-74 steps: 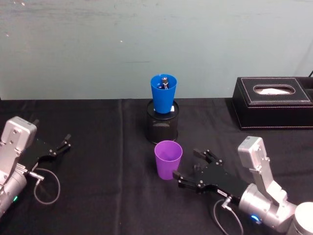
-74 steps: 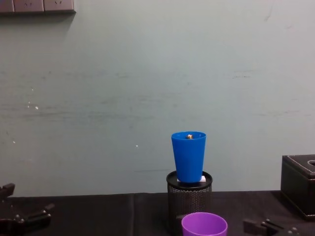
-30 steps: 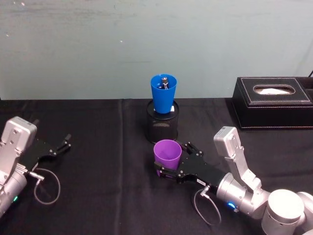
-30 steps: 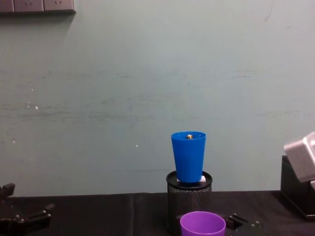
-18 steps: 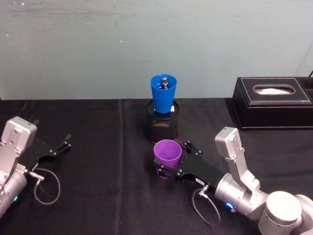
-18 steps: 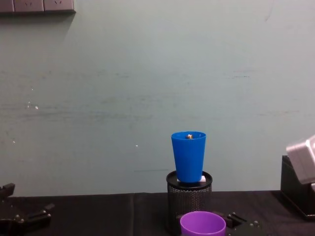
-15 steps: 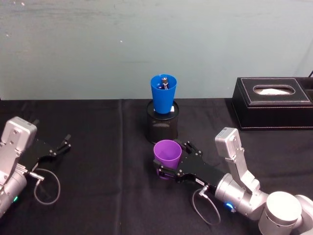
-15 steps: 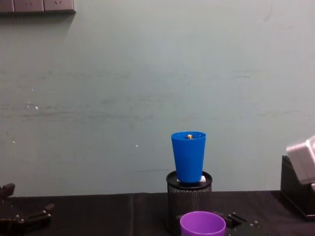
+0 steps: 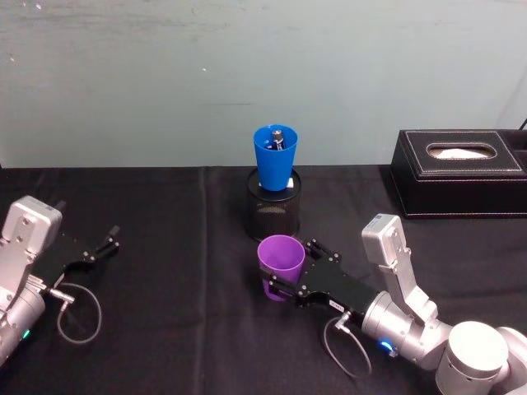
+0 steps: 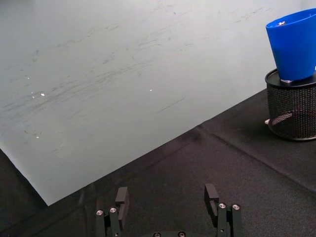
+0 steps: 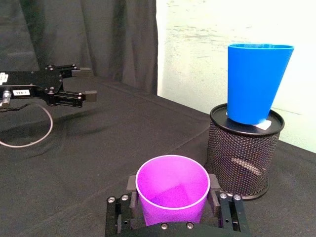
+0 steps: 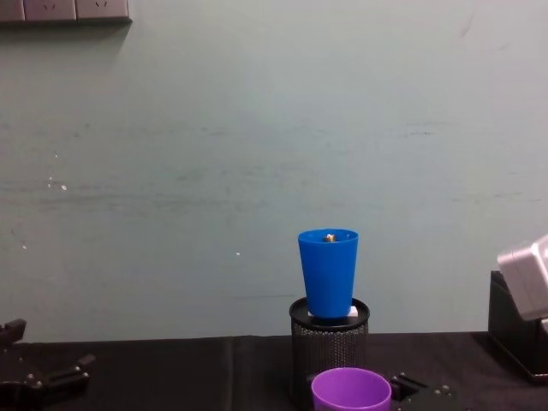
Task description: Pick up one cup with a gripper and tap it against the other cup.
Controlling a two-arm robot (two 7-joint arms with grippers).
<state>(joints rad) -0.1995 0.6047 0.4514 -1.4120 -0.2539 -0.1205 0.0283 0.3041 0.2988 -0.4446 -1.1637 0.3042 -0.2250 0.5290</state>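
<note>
1. The right gripper [image 9: 290,267], a long black flat-fingered claw on a silver-grey arm, reaches across the black tablecloth [image 9: 165,247] from the robot's right. Its two fingers [image 11: 130,184] are closing around opposite sides of the purple cup [image 9: 278,251].
2. The purple cup stands upright with its mouth open upward, and the right wrist view shows a finger pad beside each side of its wall. Its base rests on the cloth.
3. The cup stands near the middle of the table, just in front of the black mesh holder [image 9: 273,212] on the robot's side, and it is not touching the holder.
4. The blue cup [image 9: 275,156] stands upright on top of the mesh holder, on a small white piece. It sits higher than the purple cup and clear of it. A small dark object shows inside the blue cup in the head view.
5. The left gripper [image 9: 111,239] rests low over the cloth at the table's left side, well apart from both cups. Its fingers are spread and hold nothing. A thin cable [image 9: 78,309] loops on the cloth beside that arm.
6. A black tissue box [image 9: 461,173] sits at the back right, against the pale green wall [image 9: 123,82].
</note>
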